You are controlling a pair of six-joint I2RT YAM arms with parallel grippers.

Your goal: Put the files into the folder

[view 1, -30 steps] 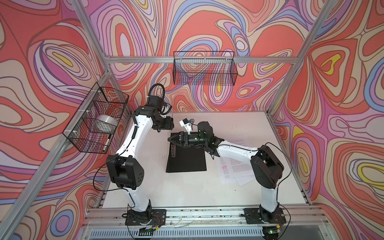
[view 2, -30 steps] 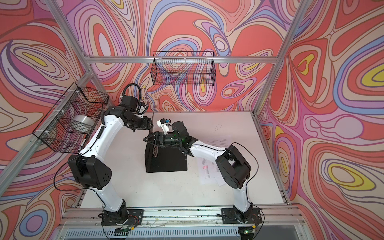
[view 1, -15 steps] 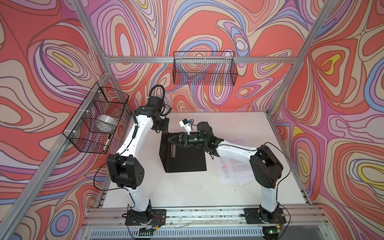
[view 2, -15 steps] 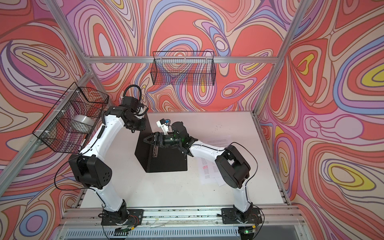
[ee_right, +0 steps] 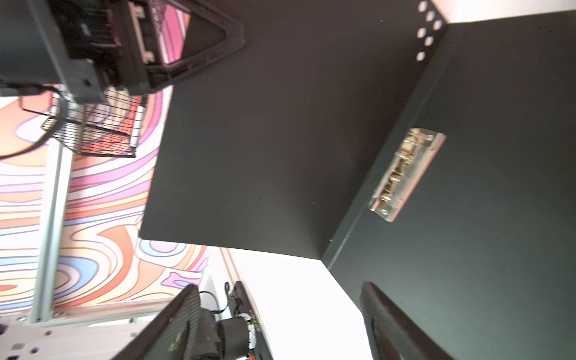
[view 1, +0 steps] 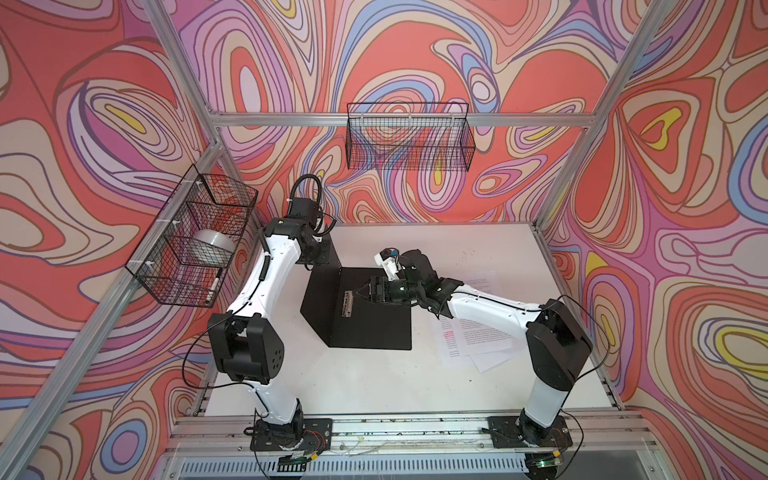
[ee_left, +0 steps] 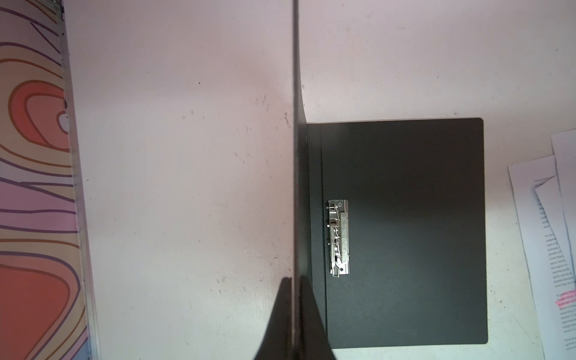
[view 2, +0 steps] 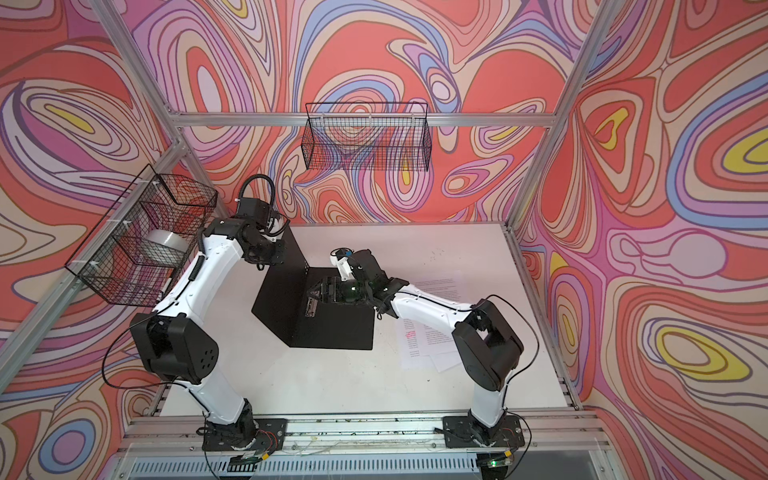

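While the folder [view 1: 374, 328] lies open mid-table [view 1: 374, 386], black inside up, its cover [view 1: 322, 274] stands raised, near upright, and the left gripper [ee_left: 294, 282] is clamped tight on that cover's edge. The right gripper [view 1: 368, 290] hovers well above and a little right of the metal clip [view 1: 347, 303], jaws wide, nothing in them. The files [view 1: 478, 338] lie loose just right of the folder, partly under the right arm. Opening is still under way and loading hasn't begun. Next, I'd say, the right arm must go to the sheets, grip them and slide them onto the base.
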